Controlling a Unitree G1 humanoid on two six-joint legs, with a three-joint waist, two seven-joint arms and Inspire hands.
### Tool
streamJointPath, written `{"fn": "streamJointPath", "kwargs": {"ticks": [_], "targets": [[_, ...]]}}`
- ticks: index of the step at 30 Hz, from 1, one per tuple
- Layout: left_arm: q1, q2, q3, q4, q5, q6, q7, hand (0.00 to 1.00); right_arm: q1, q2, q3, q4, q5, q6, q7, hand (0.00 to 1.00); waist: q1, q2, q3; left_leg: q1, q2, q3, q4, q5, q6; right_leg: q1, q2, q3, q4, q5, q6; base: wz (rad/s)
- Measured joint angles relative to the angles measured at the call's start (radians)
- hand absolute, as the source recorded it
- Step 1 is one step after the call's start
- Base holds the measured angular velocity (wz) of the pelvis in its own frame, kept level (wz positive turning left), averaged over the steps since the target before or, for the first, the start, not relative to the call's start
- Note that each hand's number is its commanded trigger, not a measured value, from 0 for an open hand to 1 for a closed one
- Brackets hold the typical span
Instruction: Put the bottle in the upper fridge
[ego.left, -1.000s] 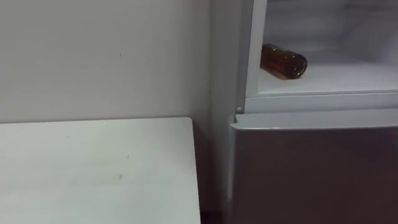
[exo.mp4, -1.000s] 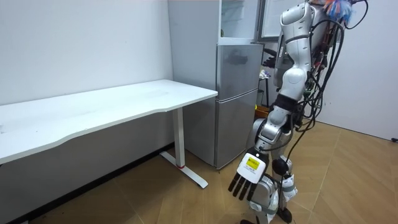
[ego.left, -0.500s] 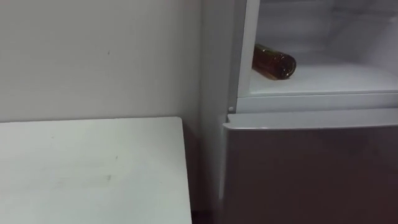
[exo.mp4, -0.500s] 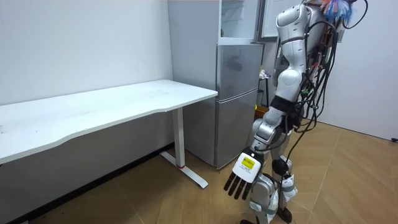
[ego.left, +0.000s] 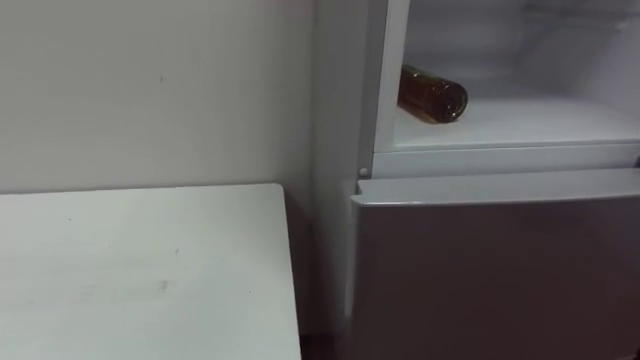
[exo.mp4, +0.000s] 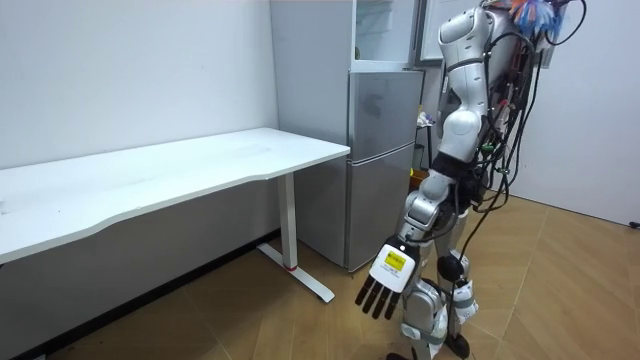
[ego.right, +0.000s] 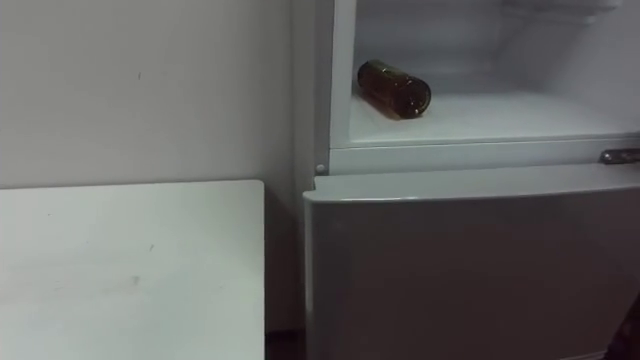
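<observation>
The brown bottle (ego.left: 432, 93) is inside the upper fridge (ego.left: 520, 125). It lies on its side on the white floor of that part, close to the left wall. One round end points out to the front. I cannot tell if that end is the top or the bottom. Nothing is touching the bottle.

The upper fridge is open, so you can see its white inside. Just under it is the lower fridge door (ego.left: 500, 270). That door is grey and it is closed.

To the left of the fridge is a white counter (ego.left: 140, 270). Its corner is near the fridge's side, with a dark gap between them. Behind the counter is a plain wall (ego.left: 150, 90).

In the room view, the robot stands upright on the wooden floor (exo.mp4: 300, 320), right in front of the fridge, with its head out of view above the picture. Its left hand (exo.mp4: 385, 285) hangs low by its leg, well away from the bottle. The fingers are straight and spread, pointing down, and the hand holds nothing. The long counter runs off toward the room view's left.
</observation>
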Motion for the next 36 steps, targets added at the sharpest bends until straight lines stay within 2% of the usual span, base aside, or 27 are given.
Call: {"fn": "streamJointPath", "kwargs": {"ticks": [3,7,11,14,16,20,27,33,36], "targets": [[0.004,0.002,0.021,-0.002,-0.008,-0.009,-0.009,0.0,-0.002,-0.029,-0.018,0.0,-0.001,0.0,-0.021,0.0,-0.008,-0.011,-0.0011,0.0,0.0,0.0,0.001,0.0,0.0,0.0,0.0,0.001,0.002,-0.003,0.0,0.0],[0.006,0.011,0.044,-0.008,-0.007,-0.021,-0.016,0.0,-0.002,-0.097,-0.045,0.0,-0.014,-0.004,-0.04,0.0,-0.015,-0.031,0.0,0.001,0.0,0.001,0.003,0.0,0.0,0.0,0.0,0.004,0.003,-0.006,-0.001,0.0],[0.007,0.021,0.044,-0.009,-0.009,-0.034,-0.016,0.0,-0.002,-0.125,-0.069,0.022,-0.065,-0.029,-0.045,0.0,-0.017,-0.049,0.0032,-0.004,0.0,0.002,0.005,0.0,0.0,-0.002,0.0,0.003,0.002,-0.006,-0.001,0.0],[0.007,0.021,0.045,-0.006,-0.008,-0.034,-0.016,0.0,-0.012,-0.13,-0.086,0.024,-0.117,-0.029,-0.058,0.0,-0.02,-0.052,0.0039,-0.01,0.0,0.002,0.005,0.0,0.0,-0.008,0.0,0.003,0.001,-0.005,-0.001,0.0],[0.009,0.023,0.056,-0.007,-0.009,-0.034,-0.018,0.0,-0.033,-0.136,-0.117,0.022,-0.122,-0.03,-0.076,0.0,-0.023,-0.056,0.0007,-0.01,0.0,0.002,0.004,0.0,0.0,-0.007,0.0,0.002,0.001,-0.005,0.0,0.0],[0.012,0.036,0.074,-0.006,-0.009,-0.034,-0.027,0.0,-0.058,-0.182,-0.116,-0.013,-0.128,-0.029,-0.127,0.0,-0.038,-0.052,-0.0001,-0.008,0.0,0.002,0.003,0.0,0.0,-0.006,0.0,-0.005,0.003,-0.005,-0.001,0.0],[0.018,0.037,0.074,-0.006,-0.008,-0.036,-0.037,0.0,-0.066,-0.192,-0.114,-0.016,-0.194,-0.016,-0.188,0.0,-0.038,-0.052,0.0,-0.005,0.0,0.002,0.001,0.0,0.0,-0.007,0.0,-0.004,0.007,-0.006,-0.001,0.0],[0.02,0.034,0.077,-0.006,-0.004,-0.043,-0.039,0.0,-0.12,-0.192,-0.114,-0.032,-0.197,0.006,-0.253,0.0,-0.037,-0.054,0.0007,-0.007,-0.003,0.004,0.0,0.0,0.0,-0.028,-0.006,-0.001,0.041,-0.02,0.0,-0.01],[0.022,0.025,0.103,0.009,-0.001,-0.046,-0.046,0.0,-0.12,-0.192,-0.113,-0.07,-0.203,0.041,-0.257,0.0,-0.037,-0.055,0.0007,-0.006,-0.006,0.005,0.0,0.0,0.0,-0.032,-0.008,0.004,0.054,-0.026,0.001,0.0]]}}
